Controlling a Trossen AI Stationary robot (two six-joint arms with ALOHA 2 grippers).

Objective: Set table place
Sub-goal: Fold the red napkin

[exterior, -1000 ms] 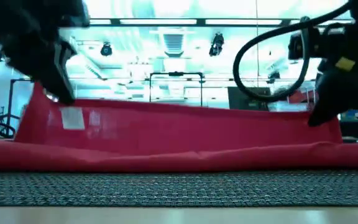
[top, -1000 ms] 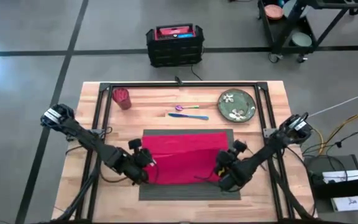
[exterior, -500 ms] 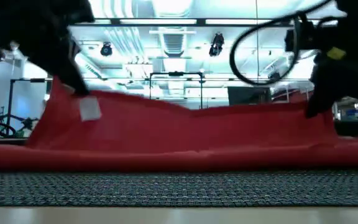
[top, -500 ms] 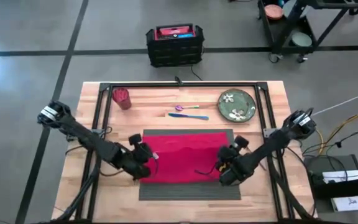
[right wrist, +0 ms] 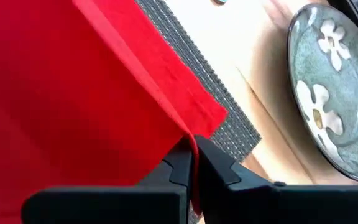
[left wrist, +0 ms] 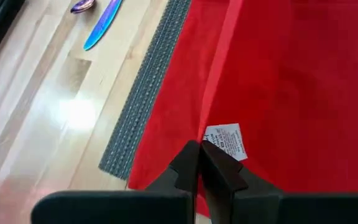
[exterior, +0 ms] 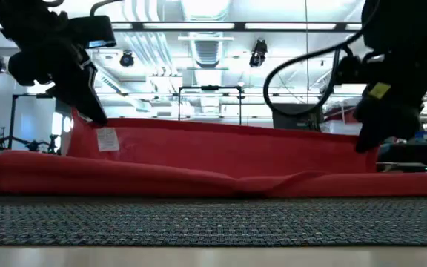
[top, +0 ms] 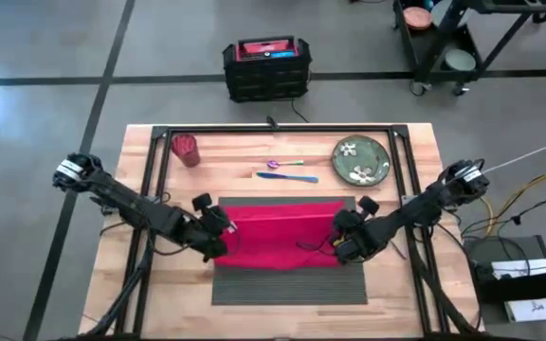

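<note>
The big wooden bench holds a dark grey ribbed placemat in the middle of its near half. A red napkin lies on the mat and covers most of it, so only a near strip and thin edges of the mat show. The napkin is folded over, with its near edge lifted up off the mat like a low wall.

Both dark arms reach in low from the sides. The left hand is at the napkin's left end, with its fingers squeezed tight on the lifted edge beside a small white tag. The right hand is at the right end, with its fingers pinched on the edge at the corner.

On the far side of the bench sit a green flowered plate at the right, a red cup at the left, and a shiny blue and purple spoon and knife between them; it is hard to tell which is which
</note>
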